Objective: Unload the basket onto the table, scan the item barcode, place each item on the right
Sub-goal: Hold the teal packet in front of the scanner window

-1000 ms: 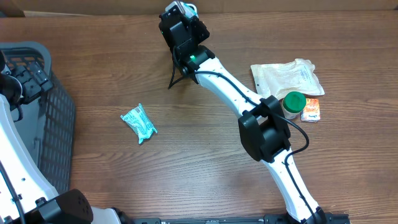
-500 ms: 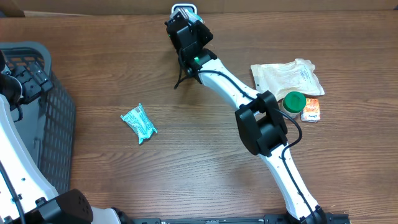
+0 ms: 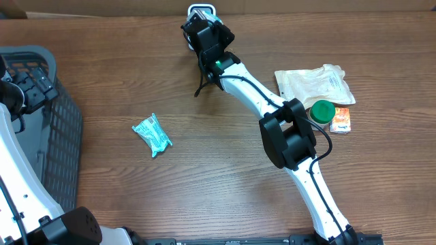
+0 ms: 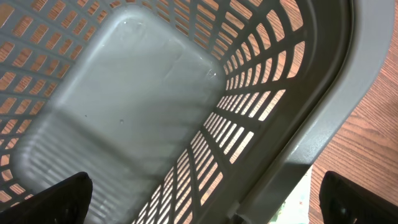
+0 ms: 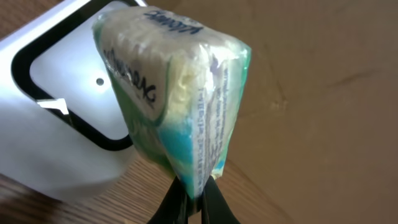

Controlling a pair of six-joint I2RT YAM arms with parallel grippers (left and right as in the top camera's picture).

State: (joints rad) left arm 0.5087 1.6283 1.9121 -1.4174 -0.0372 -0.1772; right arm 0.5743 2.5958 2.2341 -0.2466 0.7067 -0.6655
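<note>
My right gripper (image 5: 198,196) is shut on the bottom seam of a green and teal plastic-wrapped packet (image 5: 180,99), holding it upright. Right behind the packet is the white scanner (image 5: 62,106) with its black-framed window. From overhead, the scanner (image 3: 201,9) stands at the table's far edge and the right gripper (image 3: 204,30) is just in front of it; the held packet is partly hidden there. My left gripper (image 4: 208,205) hangs open over the grey slatted basket (image 4: 124,106), nothing between its fingers.
A second teal packet (image 3: 152,135) lies on the wood left of centre. A white pouch (image 3: 315,84), a green-lidded jar (image 3: 321,112) and an orange packet (image 3: 341,120) sit at the right. The basket (image 3: 61,136) fills the left edge. A black cable (image 3: 201,85) runs over the right arm.
The right arm carried the packet a little right and toward the scanner, then nearly stopped. The left arm has not moved.
</note>
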